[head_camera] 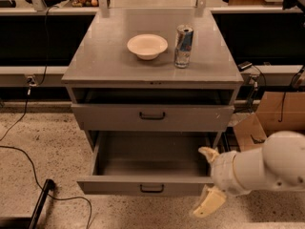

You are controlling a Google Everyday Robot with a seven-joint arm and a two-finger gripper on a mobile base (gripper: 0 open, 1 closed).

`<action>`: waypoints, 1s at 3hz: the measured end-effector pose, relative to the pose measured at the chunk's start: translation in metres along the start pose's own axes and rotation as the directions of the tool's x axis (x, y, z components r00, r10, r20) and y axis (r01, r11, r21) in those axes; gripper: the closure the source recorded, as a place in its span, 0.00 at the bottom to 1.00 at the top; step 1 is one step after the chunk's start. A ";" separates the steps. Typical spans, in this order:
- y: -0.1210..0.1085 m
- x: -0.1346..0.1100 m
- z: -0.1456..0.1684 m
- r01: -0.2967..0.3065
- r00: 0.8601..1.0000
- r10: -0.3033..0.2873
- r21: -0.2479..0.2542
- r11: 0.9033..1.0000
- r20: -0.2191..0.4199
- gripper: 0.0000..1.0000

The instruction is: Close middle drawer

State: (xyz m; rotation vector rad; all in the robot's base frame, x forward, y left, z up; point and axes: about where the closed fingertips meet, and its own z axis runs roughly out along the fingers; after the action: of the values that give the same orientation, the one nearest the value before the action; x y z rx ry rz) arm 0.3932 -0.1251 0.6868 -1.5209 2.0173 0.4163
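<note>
A grey metal cabinet seen from the front and above. The middle drawer (145,186) is pulled far out toward the camera, its open box facing up. Its long axis runs left to right across the view, and its flat front, with a small dark handle (152,188) at the centre, faces the camera. Above it, the top drawer (119,117) stands out only slightly, leaving a dark gap under the worktop (100,56).

On the worktop, a cream bowl (147,46) sits near the middle, and a tall can (183,46) stands upright just to its right, close but not touching.

The floor (43,142) is speckled stone. Black cables (28,151) trail over it on the left, and a black bar (40,204) lies at the lower left. A cardboard box (271,118) sits to the right of the cabinet. Behind the cabinet, a long rail (33,70) runs across dark shelving.

The robot's white arm (267,166) reaches in from the lower right. Its pincer (202,181) is at the right front corner of the middle drawer, spread wide and holding nothing. One cream finger (208,153) sits above the drawer's right edge, just behind the front. The other finger (208,203) hangs below and ahead of the front's right end. Whether either finger touches the drawer cannot be told.
</note>
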 end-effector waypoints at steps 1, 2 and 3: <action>0.001 0.040 0.048 0.093 0.994 -0.095 0.042 0.995 0.053 0.00; 0.001 0.072 0.075 0.176 0.980 -0.182 0.072 0.982 0.084 0.00; 0.003 0.074 0.080 0.188 0.977 -0.193 0.063 0.980 0.091 0.00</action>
State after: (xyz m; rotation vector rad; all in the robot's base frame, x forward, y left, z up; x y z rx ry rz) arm 0.3968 -0.1360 0.5788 -1.6114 1.7753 0.3481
